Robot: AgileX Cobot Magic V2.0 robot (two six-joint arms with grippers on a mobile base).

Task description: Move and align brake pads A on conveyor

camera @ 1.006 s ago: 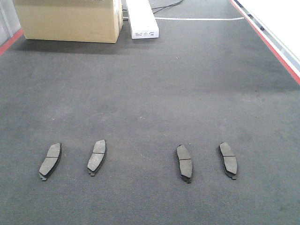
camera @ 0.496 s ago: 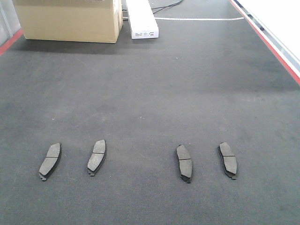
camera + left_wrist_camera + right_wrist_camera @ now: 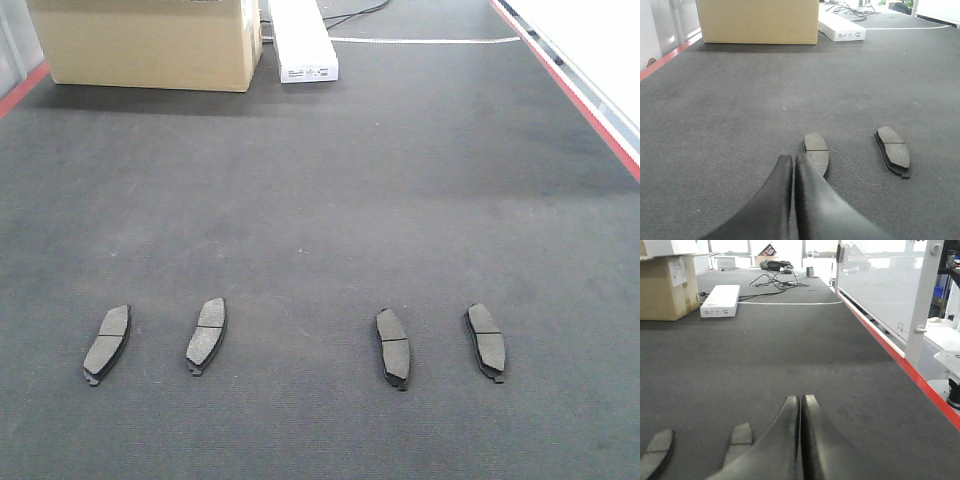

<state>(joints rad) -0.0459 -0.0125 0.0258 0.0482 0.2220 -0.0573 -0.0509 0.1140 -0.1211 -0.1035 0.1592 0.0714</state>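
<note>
Nothing has moved: four pads (image 3: 198, 335) lie low on the belt (image 3: 320, 200). Both claws, left (image 3: 793, 167) and right (image 3: 801, 407), are closed, holding nothing.

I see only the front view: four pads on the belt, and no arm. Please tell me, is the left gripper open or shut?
Observer: Shut and empty. In the left wrist view, the left gripper has its fingers pressed together.
Operator: Where does it point?
Observer: Nearly level, with its tip well above the belt and the brake pads. It touches none of them.
Operator: And the right gripper?
Observer: The right gripper is shut and empty too. In its wrist view, the nearest pad lies on the belt to the left of the fingers.
</note>
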